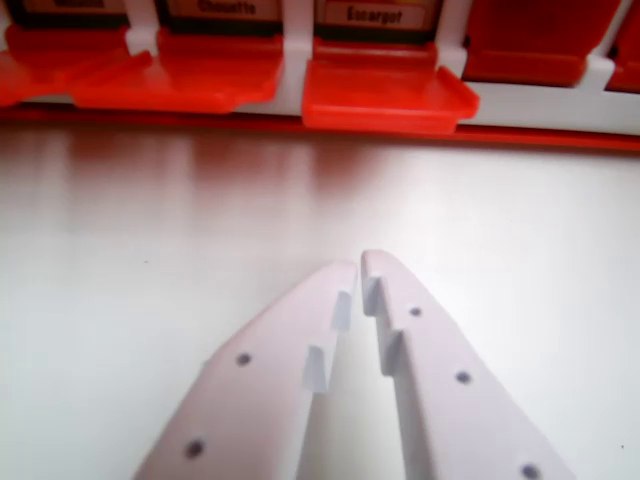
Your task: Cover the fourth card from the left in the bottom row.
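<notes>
The white table (150,210) fills most of the wrist view. It is smooth and a little shiny, and it carries a soft red reflection near the top. Between the gripper and the game board the table is bare, so there is wide open room on both sides and in front of the fingers.

The red game board (560,135) runs across the whole top of the view, and its front edge makes a thin red line on the table. White dividers separate its slots. Only the lowest part of the board shows, so I cannot tell which row this is or count the cards from the board's own left end.

In three slots the red flaps lie down flat toward the table. The flap below the card marked "Escargot" (385,95) is the clearest, and its front edge reaches a little beyond the others. The Escargot card (373,15) itself is open to view, and so are two more cards at the wrist view's left, the nearer marked "Chouette" and the far-left one too blurred to read. At the wrist view's right of the Escargot card one raised red flap (535,35) stands up and hides its slot.

The white gripper (358,272) comes in from the bottom edge. Its two fingers nearly meet at the tips, with only a thin gap, and they hold nothing. The tips are well apart from the board.
</notes>
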